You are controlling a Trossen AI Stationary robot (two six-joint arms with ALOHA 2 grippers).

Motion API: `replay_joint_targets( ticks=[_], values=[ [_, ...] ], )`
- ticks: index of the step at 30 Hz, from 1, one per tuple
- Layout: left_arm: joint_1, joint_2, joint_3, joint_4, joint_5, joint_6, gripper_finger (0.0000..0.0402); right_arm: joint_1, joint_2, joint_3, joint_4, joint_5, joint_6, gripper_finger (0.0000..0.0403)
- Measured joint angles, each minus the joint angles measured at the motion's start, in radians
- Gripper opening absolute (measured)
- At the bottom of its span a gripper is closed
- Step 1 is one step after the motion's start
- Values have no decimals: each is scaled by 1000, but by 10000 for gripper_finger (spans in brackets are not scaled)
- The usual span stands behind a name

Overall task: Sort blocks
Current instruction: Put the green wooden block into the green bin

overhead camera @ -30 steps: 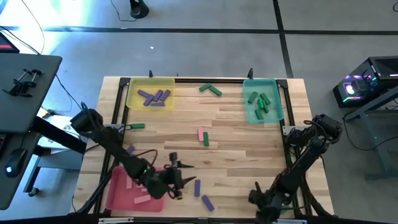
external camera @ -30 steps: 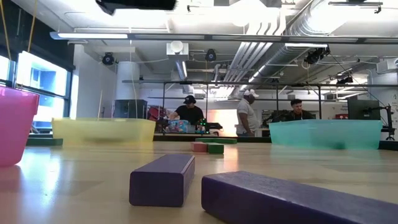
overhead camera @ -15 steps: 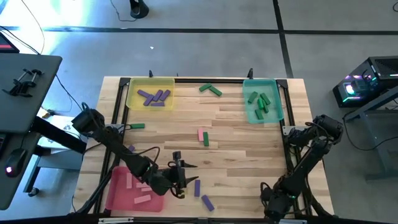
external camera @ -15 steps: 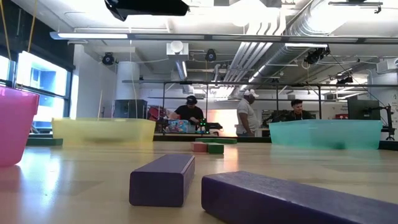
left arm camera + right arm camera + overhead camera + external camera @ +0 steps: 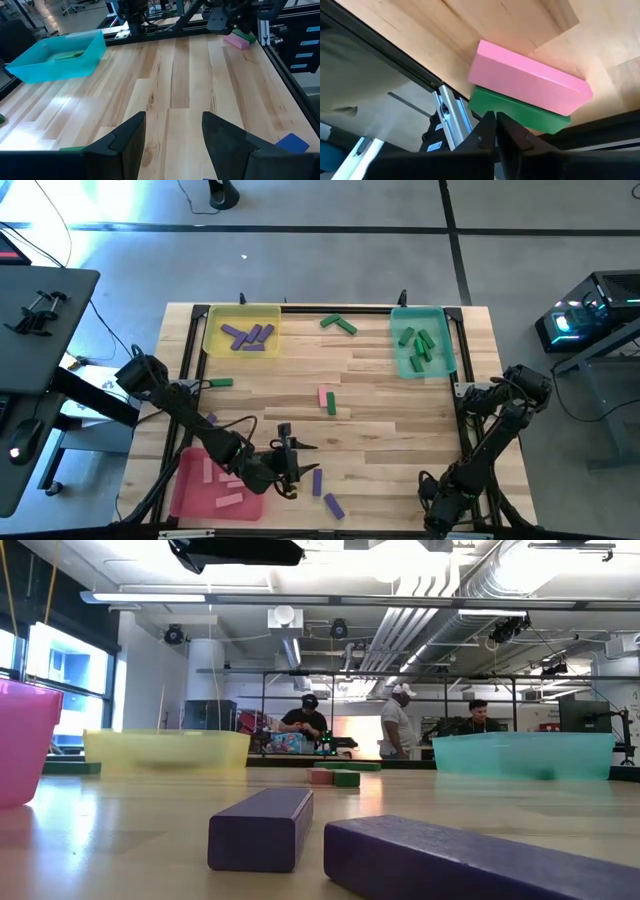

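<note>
Loose blocks lie across the tabletop (image 5: 390, 400): a pink block (image 5: 322, 396) touching a green block (image 5: 331, 406) at centre frame, two purple blocks (image 5: 325, 493) at lower centre. Just left of those, the left gripper (image 5: 291, 470) hovers, fingers (image 5: 127, 137) apart and empty. At the bottom right edge, the right gripper (image 5: 437, 505) has its fingers (image 5: 485, 135) pressed together, a stacked pink and green pair (image 5: 530, 100) just beyond them.

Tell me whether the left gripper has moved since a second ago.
No. In the high view the left gripper has stayed at the edge of the red tray, beside the purple block on the table.
</note>
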Motion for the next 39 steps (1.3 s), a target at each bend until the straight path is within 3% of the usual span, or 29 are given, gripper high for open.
replay_joint_targets(
  ticks=[19,28,39],
  values=[
    [0,0,0,-3,0,0,183,0,55,3,16,-2,-178,0],
    [0,0,0,0,0,0,183,-38,52,17,5,253,-254,0],
    [1,0,1,2,0,0,183,-123,65,177,-255,730,-362,0]
  ],
)
